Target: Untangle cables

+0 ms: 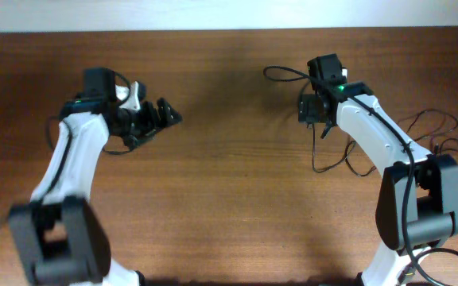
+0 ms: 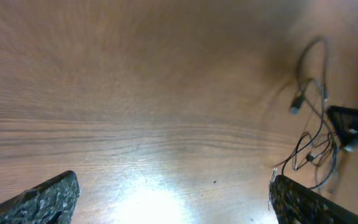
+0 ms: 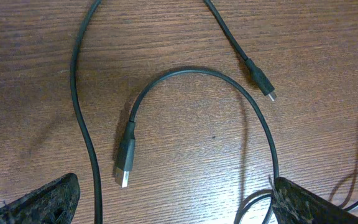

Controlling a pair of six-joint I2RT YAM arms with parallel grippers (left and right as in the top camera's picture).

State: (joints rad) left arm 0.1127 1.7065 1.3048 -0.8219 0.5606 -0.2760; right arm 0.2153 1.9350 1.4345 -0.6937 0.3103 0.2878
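Note:
The cables [image 1: 334, 162] are thin black cords spread loosely on the wooden table around my right arm, with one loop [image 1: 281, 73] reaching left of it. In the right wrist view a curved cord ends in a USB plug [image 3: 124, 163], another ends in a small plug [image 3: 261, 81], and a long strand [image 3: 79, 93] runs down past the left finger. My right gripper [image 3: 176, 205] [image 1: 312, 111] hovers open over these cords, holding nothing. My left gripper [image 1: 165, 117] [image 2: 169, 202] is open over bare wood, far left of the cables [image 2: 312, 137].
The table's far edge [image 1: 213, 30] runs along the top. More thin strands [image 1: 440, 131] trail right of my right arm. A thicker arm cable [image 1: 436, 258] curls by the right base. The right arm's wrist [image 2: 353, 127] shows in the left wrist view.

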